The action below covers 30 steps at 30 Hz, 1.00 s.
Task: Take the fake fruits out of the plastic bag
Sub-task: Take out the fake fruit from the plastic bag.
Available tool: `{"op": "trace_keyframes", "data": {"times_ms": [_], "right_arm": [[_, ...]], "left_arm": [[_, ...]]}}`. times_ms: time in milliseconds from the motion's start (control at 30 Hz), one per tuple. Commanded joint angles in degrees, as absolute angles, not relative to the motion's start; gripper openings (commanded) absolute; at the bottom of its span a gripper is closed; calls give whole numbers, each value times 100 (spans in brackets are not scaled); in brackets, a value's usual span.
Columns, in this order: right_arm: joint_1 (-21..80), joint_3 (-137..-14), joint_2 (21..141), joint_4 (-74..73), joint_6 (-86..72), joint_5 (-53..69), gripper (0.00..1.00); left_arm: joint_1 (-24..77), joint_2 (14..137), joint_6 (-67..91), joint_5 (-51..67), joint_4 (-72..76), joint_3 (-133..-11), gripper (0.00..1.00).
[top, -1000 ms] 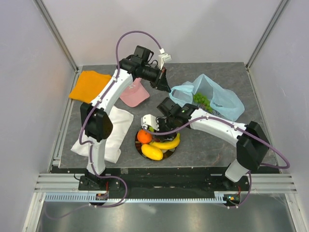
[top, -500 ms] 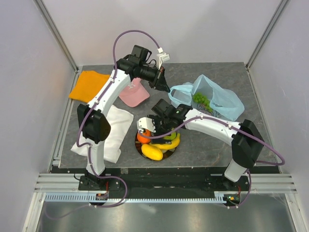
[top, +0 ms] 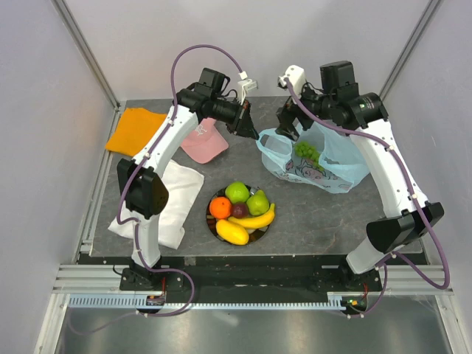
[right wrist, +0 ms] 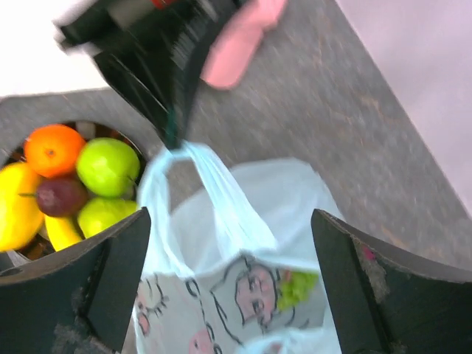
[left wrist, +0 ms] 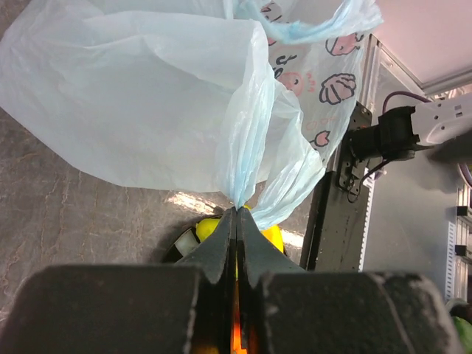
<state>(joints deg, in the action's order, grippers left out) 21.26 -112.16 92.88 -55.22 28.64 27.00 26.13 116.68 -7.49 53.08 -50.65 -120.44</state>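
Firmly, left fingers point(left wrist: 218, 249) pinch the plastic bag point(top: 318, 168) handle; right fingers point(right wrist: 112, 284) gape wide, grapes point(top: 308, 152) seemingly inside.

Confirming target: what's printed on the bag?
Pink cartoon prints on the plastic bag; left wrist view.

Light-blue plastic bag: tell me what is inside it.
A bunch of green grapes shows near the mouth of the light-blue plastic bag. Printed plastic hides anything deeper.
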Motion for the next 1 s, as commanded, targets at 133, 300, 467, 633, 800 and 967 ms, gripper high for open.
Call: {"op": "trace_keyframes", "data": {"times_ms": [133,300,467,633,800,967], "right_arm": [[1293,-9380,9097,-5688,2857,2497,73],[1160,-8342,9123,-5108,2734,1944,66],[1028,-8331,9754,-4343,2110,820,80],[1011,-8657,10625,-3683,2118,282,86],[993,-8815,11451,-2903,2276,-236,87],[984,-9193,12242,-2496,2338,-404,77]], "left_arm": [[2646,11382,-694,5704,-5027,-11823,2],[2646,11162,-659,5748,-5027,-11365,2],[2646,11083,-694,5792,-5027,-11066,2],[2654,11153,-703,5774,-5036,-11092,2],[2654,11320,-703,5809,-5062,-11214,2],[2654,11452,-729,5783,-5098,-11285,2]]}}
